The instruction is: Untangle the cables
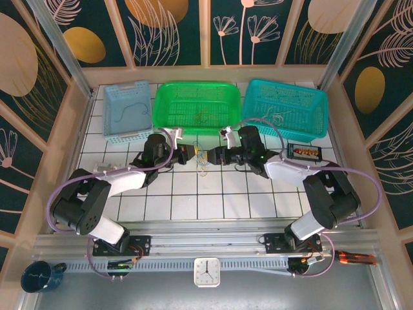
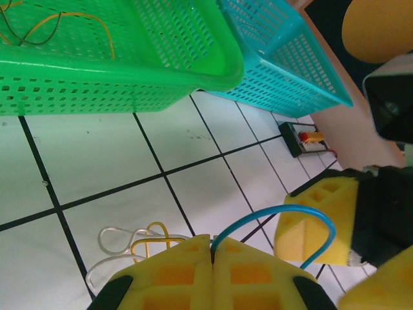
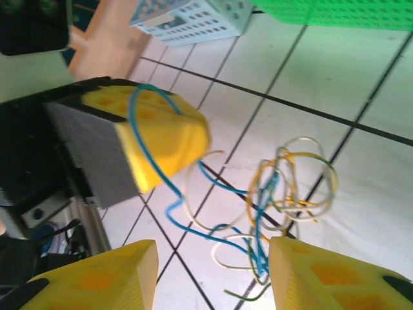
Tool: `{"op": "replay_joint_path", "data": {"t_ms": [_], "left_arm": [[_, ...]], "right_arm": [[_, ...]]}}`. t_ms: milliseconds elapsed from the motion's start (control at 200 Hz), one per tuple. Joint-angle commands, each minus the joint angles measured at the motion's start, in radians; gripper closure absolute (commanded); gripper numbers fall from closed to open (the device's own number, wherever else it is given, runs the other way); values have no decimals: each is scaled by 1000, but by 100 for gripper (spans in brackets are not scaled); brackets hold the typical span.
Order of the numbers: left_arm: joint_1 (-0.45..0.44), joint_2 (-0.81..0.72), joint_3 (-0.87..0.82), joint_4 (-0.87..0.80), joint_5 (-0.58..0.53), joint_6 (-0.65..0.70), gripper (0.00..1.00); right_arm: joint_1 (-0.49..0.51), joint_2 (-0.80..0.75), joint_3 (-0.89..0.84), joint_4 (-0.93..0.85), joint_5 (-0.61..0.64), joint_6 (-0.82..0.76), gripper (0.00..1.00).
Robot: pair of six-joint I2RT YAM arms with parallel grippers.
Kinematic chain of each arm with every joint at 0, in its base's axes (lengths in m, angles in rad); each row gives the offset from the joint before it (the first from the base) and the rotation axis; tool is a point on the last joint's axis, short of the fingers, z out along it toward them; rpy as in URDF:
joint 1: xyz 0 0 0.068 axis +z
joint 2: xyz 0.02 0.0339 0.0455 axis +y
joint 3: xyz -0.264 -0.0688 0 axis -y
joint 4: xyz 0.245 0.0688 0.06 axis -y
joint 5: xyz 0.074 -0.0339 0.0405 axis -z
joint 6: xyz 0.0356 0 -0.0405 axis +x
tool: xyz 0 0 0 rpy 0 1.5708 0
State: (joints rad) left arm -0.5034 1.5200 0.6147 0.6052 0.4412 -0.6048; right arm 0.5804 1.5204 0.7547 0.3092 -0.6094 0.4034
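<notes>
Plainly these cables [image 3: 279, 186] are light, thin and floppy. They bend wherever they are pulled and spring into curls, so a hard tug would likely tighten the snarl rather than free it. The best hold, I judge, is on a single strand a little way out from the knot, squeezed firmly, since so fine a wire could slip between soft foam pads.

The bundle hangs above the white tiled tabletop [image 1: 193, 194] between the two arms, in front of the green basket [image 1: 171, 106]. The right claw [image 3: 210, 274] stands spread with nothing clamped, and loose ends trail between its fingers (whether they brush the pads I cannot tell). The left claw [image 2: 211, 258] is pressed together, pinching the blue cable [image 2: 290, 207], which arches across toward the right claw.

The left wrist view shows that pinch itself and some loose loops [image 2: 150, 239], whitish and yellow, hanging above the tiles beside it. The right wrist view gives the crossings instead, with blue threading through tan and white. From above, both claws sit nearly tip to tip over a small blur of wire.
</notes>
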Motion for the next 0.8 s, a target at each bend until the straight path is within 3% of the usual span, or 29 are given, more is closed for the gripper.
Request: {"op": "replay_joint_path", "data": {"t_ms": [0,611,706,796], "left_arm": [[-3,-30,-12,80,13,-56,100],[-3,-43,-4,111,37,-87,100],[-2,-51,-2,117,42,-97,100],[-3,-66,-3,120,47,-108,100]], "right_arm": [[4,-27,-27,83,93,34,51],[72,193,55,194,120,95,49],[72,238,53,246,136,135,54],[71,264,54,262,169,163,65]]}}
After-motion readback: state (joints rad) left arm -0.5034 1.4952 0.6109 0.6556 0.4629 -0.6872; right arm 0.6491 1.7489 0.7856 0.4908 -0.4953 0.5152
